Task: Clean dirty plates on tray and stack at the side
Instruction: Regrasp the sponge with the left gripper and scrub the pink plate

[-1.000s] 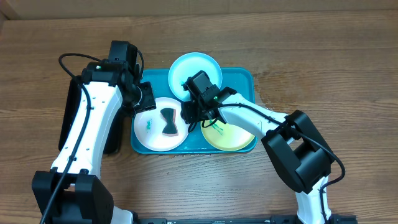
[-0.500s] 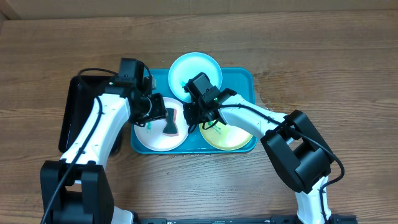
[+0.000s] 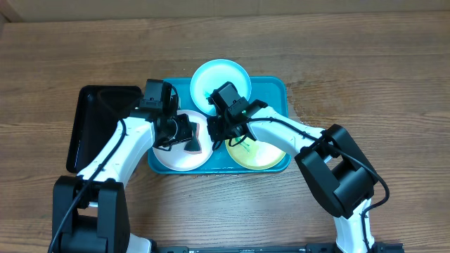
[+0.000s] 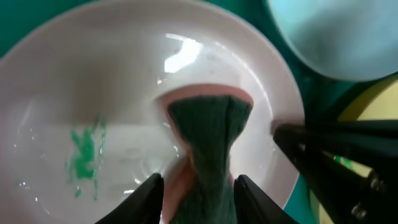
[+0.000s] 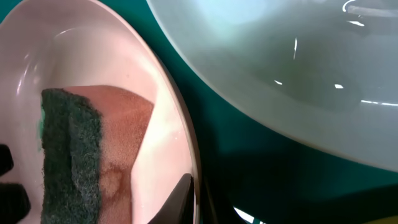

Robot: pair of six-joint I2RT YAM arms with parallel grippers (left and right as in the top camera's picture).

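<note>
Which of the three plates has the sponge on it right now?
The white plate, at the left end of the tray: the sponge lies on it. The light blue plate and the yellow plate carry none.

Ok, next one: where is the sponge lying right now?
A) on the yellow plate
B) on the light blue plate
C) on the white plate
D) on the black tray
C: the left wrist view shows the sponge resting inside the white plate, next to a green smear.
</note>
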